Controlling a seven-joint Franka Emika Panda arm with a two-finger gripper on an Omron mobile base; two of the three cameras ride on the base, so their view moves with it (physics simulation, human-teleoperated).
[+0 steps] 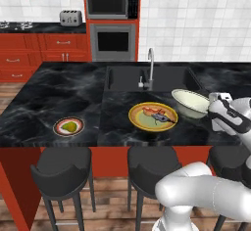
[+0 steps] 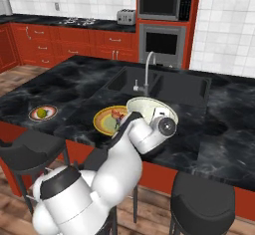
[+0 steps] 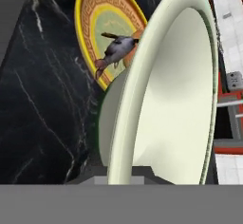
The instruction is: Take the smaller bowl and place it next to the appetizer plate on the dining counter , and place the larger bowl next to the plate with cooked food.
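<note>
Carrying the larger bowl by its rim, your tool is clamped shut; lower it beside the plate with cooked food just ahead.

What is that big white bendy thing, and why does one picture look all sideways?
The white thing is a robot arm with two small fingers at its end, working in a pretend kitchen. Two cameras ride behind it, one on its left and one on its right, so you see the same black counter from both sides. The third camera sits on its hand and tilts with it, which makes that picture look sideways. The fingers are pinching the rim of a wide cream bowl, right beside a yellow plate of cooked food. Farther left sits a small plate with a green snack. There is a sink too.
</note>
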